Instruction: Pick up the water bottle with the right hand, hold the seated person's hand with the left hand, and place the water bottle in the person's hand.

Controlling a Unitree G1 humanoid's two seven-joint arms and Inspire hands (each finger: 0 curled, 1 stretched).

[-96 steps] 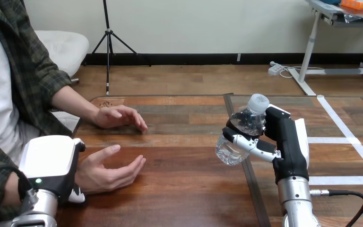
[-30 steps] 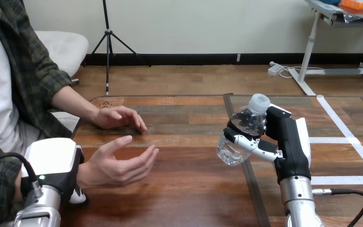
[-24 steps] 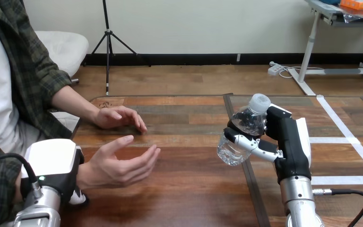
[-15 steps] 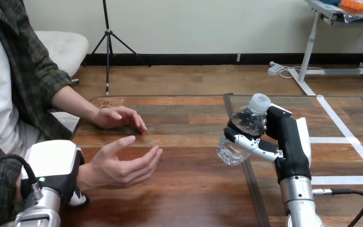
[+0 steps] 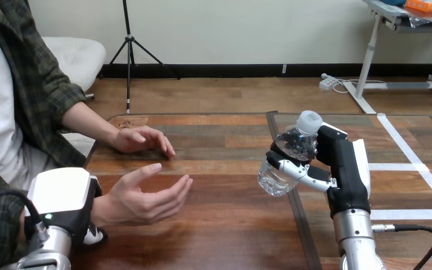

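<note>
water bottle (image 5: 288,156) tilted — cap upper-right

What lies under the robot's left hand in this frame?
The person's wrist passes beneath the left hand, whose white back faces the camera; the person's near hand sticks out past it, open. Whether the wrist is gripped is covered by that back.

right hand (image 5: 343,169) black, white shell; forearm (image 5: 352,228) silver
</note>
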